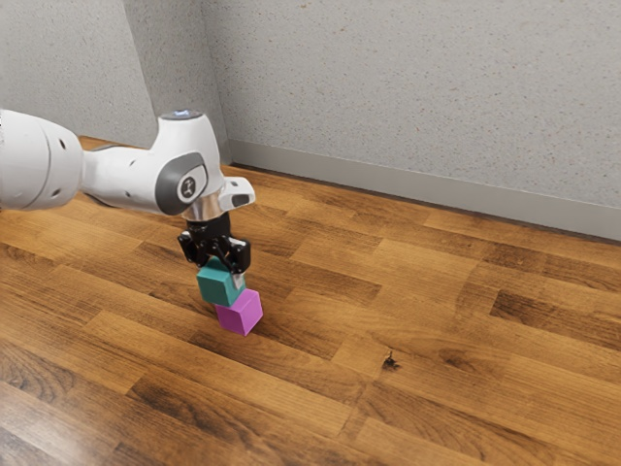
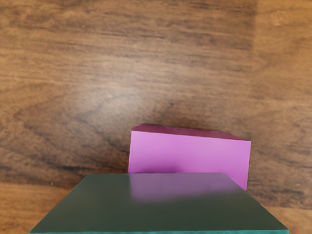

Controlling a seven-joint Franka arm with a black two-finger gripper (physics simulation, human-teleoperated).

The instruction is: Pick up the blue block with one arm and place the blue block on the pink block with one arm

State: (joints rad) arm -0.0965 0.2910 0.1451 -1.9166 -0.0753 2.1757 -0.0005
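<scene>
**A:** What state is the gripper (image 1: pixel 217 262) in?

**B:** It is set at a middling width, just as wide as a cube. Its two black fingers (image 1: pixel 236 255) press on opposite sides of the teal block (image 1: pixel 219 283), the one the task calls blue. They clamp the upper part of it, and the hand points straight down from the white arm (image 1: pixel 146 180).

**A:** Where does that block sit relative to the pink one?

**B:** In the exterior view the pink block (image 1: pixel 240 313) lies on the wood-plank surface (image 1: pixel 437 320), at about 5 o'clock from the teal block. The teal block is higher and its lower edge meets the pink block's top face. It is not squared over it, though, and overhangs toward 10 o'clock. I cannot tell whether the two truly touch or whether a thin gap remains.

**A:** And from the wrist?

**B:** The teal block's dark side (image 2: pixel 161 204) lies just under the hand, with a faint pink sheen on it. The pink block (image 2: pixel 190 156) juts out from beneath its far edge, so part of it is uncovered.

**A:** Anything else nearby?

**B:** In the exterior view a small dark mark (image 1: pixel 390 361) sits on the planks at 3 o'clock from the pink block, well apart from it. A grey wall (image 1: pixel 437 87) stands behind.
</scene>
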